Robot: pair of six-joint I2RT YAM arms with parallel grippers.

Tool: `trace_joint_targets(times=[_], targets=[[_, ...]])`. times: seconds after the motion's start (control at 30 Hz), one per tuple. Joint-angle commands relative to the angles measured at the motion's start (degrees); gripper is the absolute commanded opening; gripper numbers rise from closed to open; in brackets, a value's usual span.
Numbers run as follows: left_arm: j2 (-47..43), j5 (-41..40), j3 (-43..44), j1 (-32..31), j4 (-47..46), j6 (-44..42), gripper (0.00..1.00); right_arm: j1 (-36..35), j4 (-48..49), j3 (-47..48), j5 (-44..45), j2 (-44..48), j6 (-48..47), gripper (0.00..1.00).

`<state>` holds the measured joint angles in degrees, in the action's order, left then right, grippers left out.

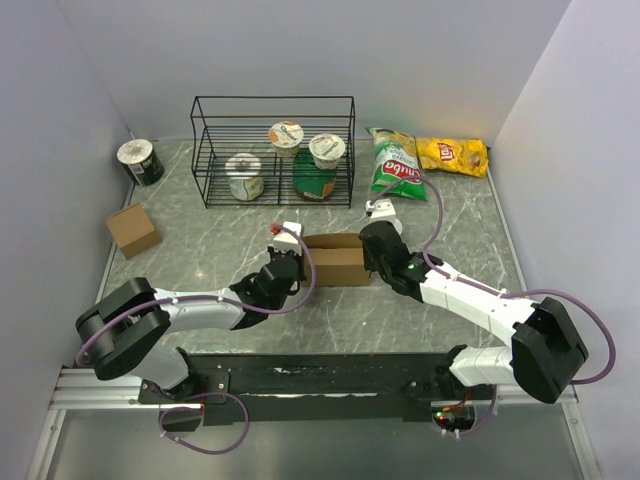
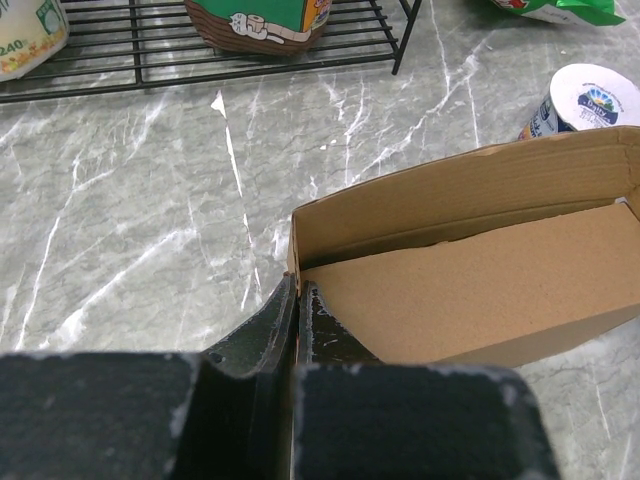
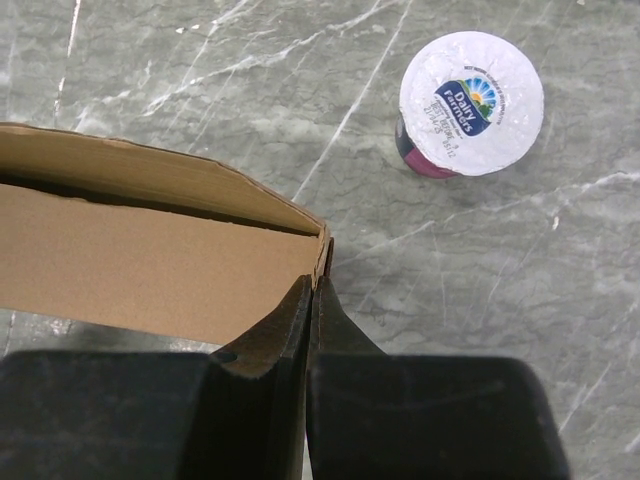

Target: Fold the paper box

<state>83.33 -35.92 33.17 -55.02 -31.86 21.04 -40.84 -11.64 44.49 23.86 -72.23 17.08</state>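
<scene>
My left gripper (image 2: 297, 296) is closed down to a thin slit. The end wall of the paper box (image 2: 470, 290) runs straight into that slit, so I read it as pinching the cardboard. The right gripper (image 3: 312, 290) is the same at the opposite end, its jaws all but together on the corner wall. From each gripper the box stretches toward the other, open-topped on the bench (image 2: 150, 230), with a loose inner panel lying slanted inside.

I'd move both wrists together and level, so neither end lifts or twists. Pulling apart could tear the thin walls, and pushing inward could buckle the long sides. Ahead and to the right of the right gripper stands a yoghurt cup (image 3: 471, 100), apart from the box, and I'd steer clear of it. Beyond the left gripper, well apart, is the wire rack (image 1: 272, 98).
</scene>
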Motion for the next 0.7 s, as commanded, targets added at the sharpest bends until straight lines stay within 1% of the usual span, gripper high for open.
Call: trace_joint_targets(times=[0.0, 0.67], targets=[[2.98, 7.97, 0.05, -2.72, 7.69, 0.23, 0.03, -0.65, 4.61, 2.09, -5.84, 1.47, 3.31, 0.0], [2.19, 6.83, 0.49, -2.63, 9.01, 1.64, 0.04, -0.73, 4.25, -4.5, -2.94, 3.49, 1.11, 0.0]])
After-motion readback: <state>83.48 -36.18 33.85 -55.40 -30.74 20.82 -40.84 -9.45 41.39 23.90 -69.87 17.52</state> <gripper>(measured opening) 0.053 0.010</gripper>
